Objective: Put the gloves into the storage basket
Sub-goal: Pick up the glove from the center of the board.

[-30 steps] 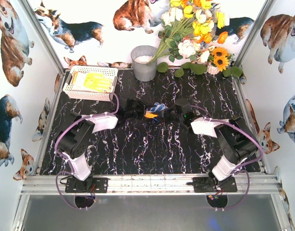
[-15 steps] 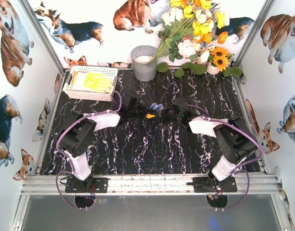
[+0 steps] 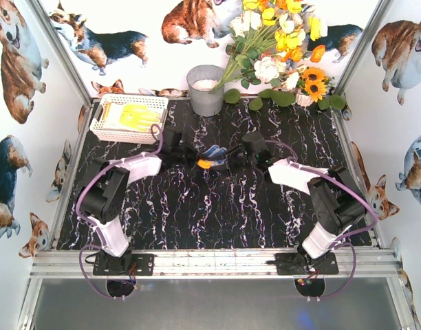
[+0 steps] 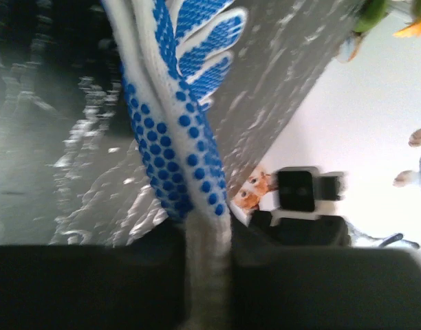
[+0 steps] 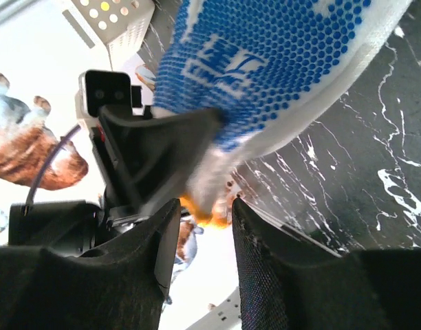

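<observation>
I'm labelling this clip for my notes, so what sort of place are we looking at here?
Most likely a staged robot test cell, not a home or workshop: a left arm and a right arm bolted to an aluminium rail, a black marbled tabletop, and walls papered with corgi pictures.

The overhead view is bright, evenly lit and sharp. The left wrist view is motion-blurred; glare washes the glossy black marbled tabletop (image 4: 59, 158) grey.
</observation>
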Robot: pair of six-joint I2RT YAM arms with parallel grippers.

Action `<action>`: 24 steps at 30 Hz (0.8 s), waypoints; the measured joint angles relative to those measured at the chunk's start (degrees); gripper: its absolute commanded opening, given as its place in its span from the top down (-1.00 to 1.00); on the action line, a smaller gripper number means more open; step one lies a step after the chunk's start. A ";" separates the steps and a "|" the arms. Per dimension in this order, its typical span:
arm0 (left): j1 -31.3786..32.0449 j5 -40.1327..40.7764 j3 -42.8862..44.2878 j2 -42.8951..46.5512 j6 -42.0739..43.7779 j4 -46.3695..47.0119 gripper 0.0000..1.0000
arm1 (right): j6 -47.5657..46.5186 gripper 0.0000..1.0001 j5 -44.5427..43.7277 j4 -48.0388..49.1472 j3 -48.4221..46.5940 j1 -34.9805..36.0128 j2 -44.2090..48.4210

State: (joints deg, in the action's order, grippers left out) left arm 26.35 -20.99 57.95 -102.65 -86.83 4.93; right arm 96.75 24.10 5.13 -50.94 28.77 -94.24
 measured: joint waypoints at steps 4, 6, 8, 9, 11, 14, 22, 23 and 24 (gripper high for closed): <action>-4.15 -6.62 2.19 -0.59 12.48 -10.88 1.00 | -5.79 0.20 0.94 -3.89 -3.02 -0.44 0.00; -5.01 -8.85 5.73 -1.60 20.65 -18.86 1.00 | -8.55 0.19 1.22 -5.90 -4.20 -0.81 0.00; -5.46 -10.10 9.86 -2.60 28.87 -26.82 1.00 | -11.52 0.19 1.36 -8.74 -5.53 -1.31 0.00; -5.55 -10.19 11.89 -3.10 32.57 -30.56 1.00 | -13.00 0.19 1.36 -10.16 -6.14 -1.60 0.00; -5.86 -9.66 16.26 -4.37 40.74 -38.51 1.00 | -16.33 0.18 1.36 -13.62 -7.89 -2.29 0.00; -6.64 -7.10 21.84 -6.38 50.18 -48.19 1.00 | -21.33 0.17 1.31 -18.67 -10.97 -3.32 -0.13; -8.20 4.39 41.59 -14.51 71.56 -67.28 1.00 | -33.35 0.15 0.20 -27.82 -16.06 -6.62 -0.42; -8.20 5.51 43.36 -14.95 73.31 -68.46 1.00 | -34.42 0.15 -0.04 -28.79 -16.06 -6.91 -0.42; -8.20 6.54 45.29 -15.41 74.88 -69.70 1.00 | -35.50 0.15 -0.35 -29.86 -16.15 -7.21 -0.44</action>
State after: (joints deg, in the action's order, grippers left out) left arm 18.15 -14.46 103.24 -118.06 -11.94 -64.77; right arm 61.25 23.75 -24.73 -67.09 21.56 -94.67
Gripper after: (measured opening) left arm 0.058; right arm 0.420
